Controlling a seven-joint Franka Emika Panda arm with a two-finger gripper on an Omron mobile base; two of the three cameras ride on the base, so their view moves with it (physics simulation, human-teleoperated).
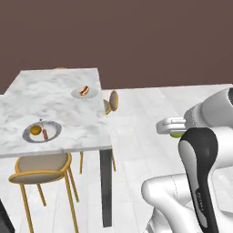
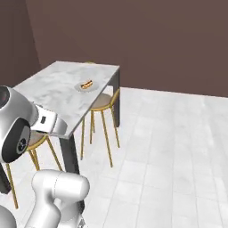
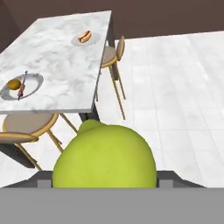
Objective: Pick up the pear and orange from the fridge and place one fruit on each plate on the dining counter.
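A yellow-green pear (image 3: 105, 157) sits large and close between the hand's fingers (image 3: 43, 180). Beyond it, the marble tabletop (image 3: 61, 65) carries a near plate (image 3: 35, 81) with an orange (image 3: 14, 84) beside a skewer (image 3: 22, 86), and a far plate (image 3: 85, 40) with red-and-yellow food (image 3: 84, 36). Stools (image 3: 109, 54) stand alongside.

White rounded arm (image 1: 200, 136), black joint covers
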